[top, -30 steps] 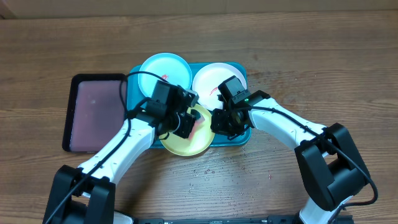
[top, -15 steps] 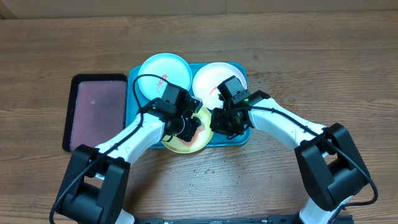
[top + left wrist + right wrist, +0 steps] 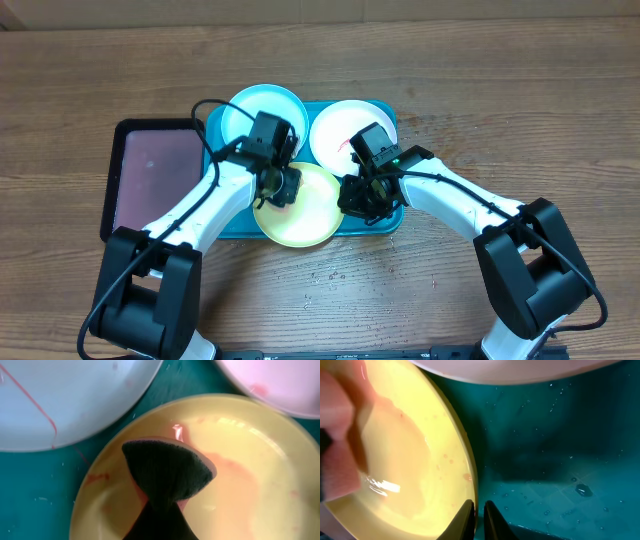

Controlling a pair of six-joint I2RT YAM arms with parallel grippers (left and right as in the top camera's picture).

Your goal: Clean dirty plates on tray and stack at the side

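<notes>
Sponge (image 3: 167,472) on yellow plate (image 3: 310,215) in tray (image 3: 238,226)
Left gripper (image 3: 279,187) clamps the sponge, pressing it on the plate's left side; right gripper (image 3: 478,512) pinches the plate's right rim.

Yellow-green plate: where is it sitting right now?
Overhead view: the yellow-green plate lies at the near edge of the teal tray, just below the light blue plate and white plate, with the right gripper pinching its right rim.

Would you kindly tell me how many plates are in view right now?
3. The light blue plate sits at the tray's far-left corner, the white plate at its far-right corner, the yellow-green plate at the middle of its near edge. None seems hidden.
</notes>
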